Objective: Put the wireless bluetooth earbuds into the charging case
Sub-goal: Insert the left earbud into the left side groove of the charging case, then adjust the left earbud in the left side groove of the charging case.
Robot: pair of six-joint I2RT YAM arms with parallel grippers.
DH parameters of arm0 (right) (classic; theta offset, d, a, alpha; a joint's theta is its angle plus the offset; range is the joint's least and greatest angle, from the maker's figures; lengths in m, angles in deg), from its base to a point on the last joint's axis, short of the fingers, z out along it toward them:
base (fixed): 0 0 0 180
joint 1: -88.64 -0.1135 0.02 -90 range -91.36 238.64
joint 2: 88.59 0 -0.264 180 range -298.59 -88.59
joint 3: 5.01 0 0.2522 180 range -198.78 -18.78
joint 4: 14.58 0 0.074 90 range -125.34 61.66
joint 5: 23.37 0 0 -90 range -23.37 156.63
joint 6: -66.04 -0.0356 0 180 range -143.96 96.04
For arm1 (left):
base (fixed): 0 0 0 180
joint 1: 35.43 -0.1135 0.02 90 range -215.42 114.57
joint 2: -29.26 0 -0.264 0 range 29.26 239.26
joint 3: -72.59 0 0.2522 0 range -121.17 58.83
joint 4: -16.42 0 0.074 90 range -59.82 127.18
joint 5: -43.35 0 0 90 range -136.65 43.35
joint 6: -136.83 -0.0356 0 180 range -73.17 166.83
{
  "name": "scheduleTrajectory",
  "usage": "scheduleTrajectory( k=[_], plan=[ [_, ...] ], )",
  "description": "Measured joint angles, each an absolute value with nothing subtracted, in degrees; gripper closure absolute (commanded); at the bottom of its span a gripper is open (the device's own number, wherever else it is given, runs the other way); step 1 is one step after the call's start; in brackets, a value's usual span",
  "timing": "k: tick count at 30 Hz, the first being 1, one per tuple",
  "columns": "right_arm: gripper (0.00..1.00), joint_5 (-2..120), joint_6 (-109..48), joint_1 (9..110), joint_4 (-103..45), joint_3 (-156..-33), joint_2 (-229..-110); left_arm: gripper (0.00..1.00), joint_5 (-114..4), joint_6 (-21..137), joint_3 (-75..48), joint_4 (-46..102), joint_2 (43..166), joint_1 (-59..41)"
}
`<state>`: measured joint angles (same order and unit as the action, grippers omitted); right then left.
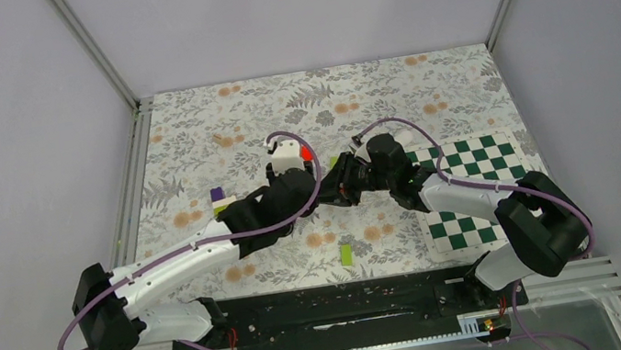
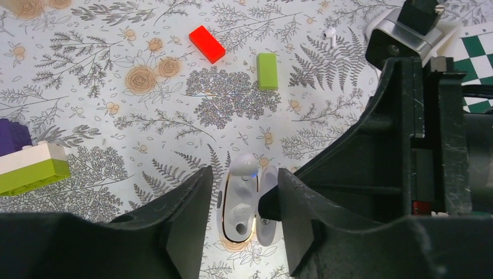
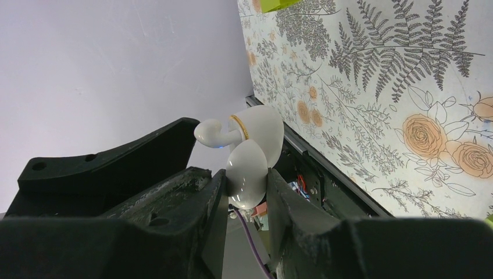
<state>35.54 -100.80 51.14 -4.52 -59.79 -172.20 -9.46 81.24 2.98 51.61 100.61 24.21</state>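
The white charging case (image 2: 239, 206) stands open well above the floral mat, its lid pinched by my right gripper (image 3: 247, 177), which is shut on it. One white earbud (image 2: 247, 164) sits at the top of the case with a blue light showing beside it; in the right wrist view this earbud (image 3: 212, 132) sticks out of the case (image 3: 256, 142). My left gripper (image 2: 245, 174) straddles the case, open, with gaps between both fingers and the case. Another earbud (image 2: 329, 33) lies on the mat farther away. In the top view both grippers meet mid-table and hide the case.
A red block (image 2: 207, 43) and a lime-green block (image 2: 267, 71) lie beyond the case. A purple, white and green block stack (image 2: 32, 165) sits to the left. A green checkered mat (image 1: 464, 171) covers the right side, and another green block (image 1: 346, 253) lies near the arm bases.
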Motion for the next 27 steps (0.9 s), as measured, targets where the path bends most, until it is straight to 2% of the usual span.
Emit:
scheduleTrajectory(
  k=[3,7,9,12,17,21,27],
  plan=[
    [1.0,35.56,-100.85,51.14,-4.22,-59.7,-172.2,0.38,-10.05,81.06,2.5,52.03,100.31,24.21],
    [1.0,35.56,-100.96,51.14,-3.54,-59.64,-172.2,0.34,-10.88,80.78,2.26,52.88,99.45,24.28],
    [1.0,35.56,-100.96,51.14,-3.3,-59.62,-172.2,0.26,-11.34,80.76,2.15,53.14,99.17,24.32],
    [1.0,35.54,-100.91,51.14,-3.12,-59.51,-172.2,0.22,-12.02,80.34,1.75,53.78,98.84,24.36],
    [1.0,35.54,-100.58,51.14,-3.17,-58.94,-172.2,0.08,-14.12,79.51,1.49,54.72,97.84,24.34],
    [1.0,35.58,-99.93,51.14,-3.34,-58.57,-171.81,0.06,-18.2,78.27,0.27,56.22,97.46,22.73],
    [1.0,35.54,-99.25,51.14,-3.36,-58.54,-171.3,0.11,-30.18,76.3,1.88,53.56,96.72,15.49]
  ],
)
